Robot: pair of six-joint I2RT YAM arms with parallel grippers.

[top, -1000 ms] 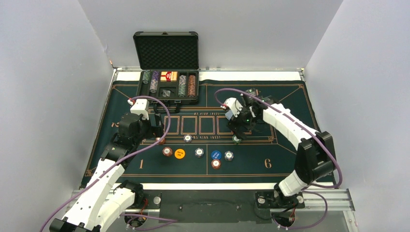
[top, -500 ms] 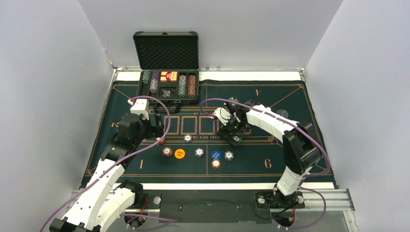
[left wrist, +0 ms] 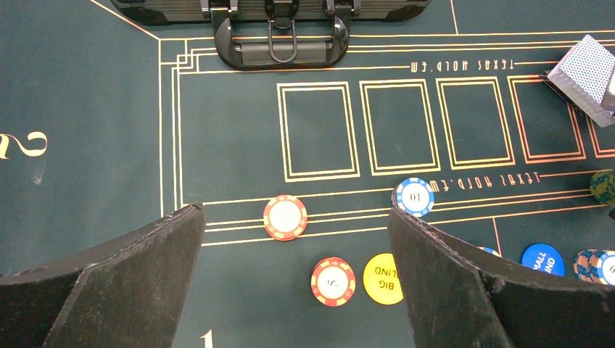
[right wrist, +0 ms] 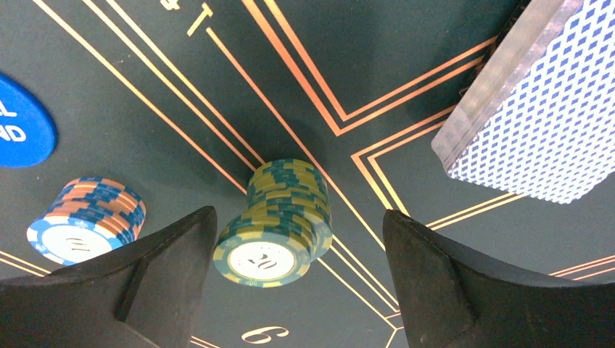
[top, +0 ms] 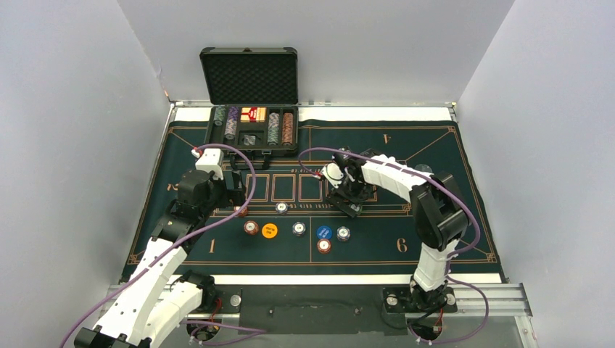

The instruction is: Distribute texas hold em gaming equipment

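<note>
Green poker chips (right wrist: 279,217) sit stacked, untouched, inside the wide-spread right gripper (right wrist: 297,243), and the left gripper (left wrist: 295,215) gapes wide too

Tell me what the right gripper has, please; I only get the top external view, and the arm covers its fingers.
Observer: Nothing. In the right wrist view the right gripper is open, and a green chip stack sits in the gap between its fingers, not clamped.
Operator: Anything close beside that stack?
Observer: In that view, an orange-and-blue chip stack on its left and a blue-backed card deck off to the upper right.
Operator: And the other arm?
Observer: The left gripper is open too; a red-and-white chip lies on the mat between its fingers.
</note>
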